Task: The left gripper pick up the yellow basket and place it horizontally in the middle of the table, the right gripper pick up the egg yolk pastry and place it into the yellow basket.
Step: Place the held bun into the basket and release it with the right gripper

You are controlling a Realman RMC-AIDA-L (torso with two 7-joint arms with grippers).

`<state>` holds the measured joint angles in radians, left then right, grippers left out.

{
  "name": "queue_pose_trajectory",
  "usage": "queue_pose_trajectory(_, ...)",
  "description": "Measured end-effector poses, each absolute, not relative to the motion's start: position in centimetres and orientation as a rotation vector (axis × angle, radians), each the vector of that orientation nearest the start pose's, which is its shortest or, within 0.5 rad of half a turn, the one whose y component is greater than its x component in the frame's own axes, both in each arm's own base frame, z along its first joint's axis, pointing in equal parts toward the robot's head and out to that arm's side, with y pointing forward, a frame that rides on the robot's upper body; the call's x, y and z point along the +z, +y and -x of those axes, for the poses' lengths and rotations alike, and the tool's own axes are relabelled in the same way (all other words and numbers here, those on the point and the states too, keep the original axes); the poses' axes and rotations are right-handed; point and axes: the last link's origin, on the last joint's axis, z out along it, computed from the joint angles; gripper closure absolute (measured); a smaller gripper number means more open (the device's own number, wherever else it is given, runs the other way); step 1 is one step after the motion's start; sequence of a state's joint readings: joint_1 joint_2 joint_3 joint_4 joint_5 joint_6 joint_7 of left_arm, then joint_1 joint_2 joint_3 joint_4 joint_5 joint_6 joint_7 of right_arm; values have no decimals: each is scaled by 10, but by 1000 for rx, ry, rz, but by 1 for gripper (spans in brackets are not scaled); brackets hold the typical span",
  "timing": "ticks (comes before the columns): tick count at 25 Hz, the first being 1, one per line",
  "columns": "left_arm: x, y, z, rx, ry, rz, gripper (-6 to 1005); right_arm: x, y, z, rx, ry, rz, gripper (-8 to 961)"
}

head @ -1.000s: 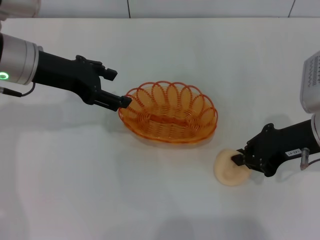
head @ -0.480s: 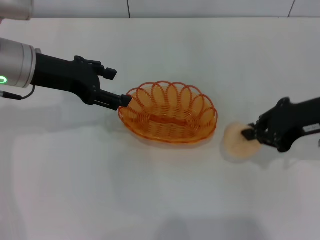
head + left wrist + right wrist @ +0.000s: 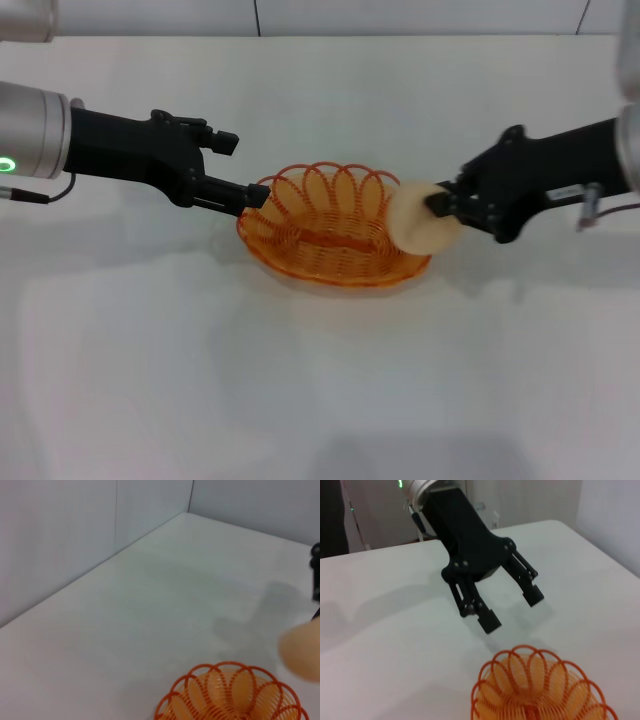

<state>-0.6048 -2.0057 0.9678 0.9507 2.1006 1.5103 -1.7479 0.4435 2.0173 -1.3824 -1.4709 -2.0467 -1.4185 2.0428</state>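
Placing step: right gripper (image 3: 436, 203) clenches the egg yolk pastry (image 3: 422, 217) above the yellow basket (image 3: 335, 225) rim. Left gripper (image 3: 512, 605) open beside the basket. Next: lower inward, release.

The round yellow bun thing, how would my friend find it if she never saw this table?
Start at the white table and find the orange-yellow wire basket in its middle. At the basket's end on the robot's right, the right gripper holds a pale cream round pastry over the rim. It is the only smooth, solid, pale thing there; the basket is see-through loops and both claws are black.
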Motion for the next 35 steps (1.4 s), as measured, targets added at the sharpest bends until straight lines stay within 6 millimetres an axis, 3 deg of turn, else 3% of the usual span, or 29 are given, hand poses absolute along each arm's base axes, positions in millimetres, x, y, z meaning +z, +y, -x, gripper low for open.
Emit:
queue_pose_trajectory(5,31,371,217,-271,-546,2840,111,-4,348,-133,136,244,2857,918)
queue_pose_trajectory(14,32,371,217,-270,-525,2844,111,-47,355,-130,121,209,2817,917)
queue_pose_trajectory(22,32,370,219,-266,-519,2841,111,-55,358,-132,191,307,2819,920)
queue_pose_trajectory(27,33,370,220,-266,-502,2836,111,-56,359,-132,203,323,2820,867)
queue_pose_trajectory(35,35,370,222,-287,-508,2821,111,-54,359,-131,211,318,2813,553)
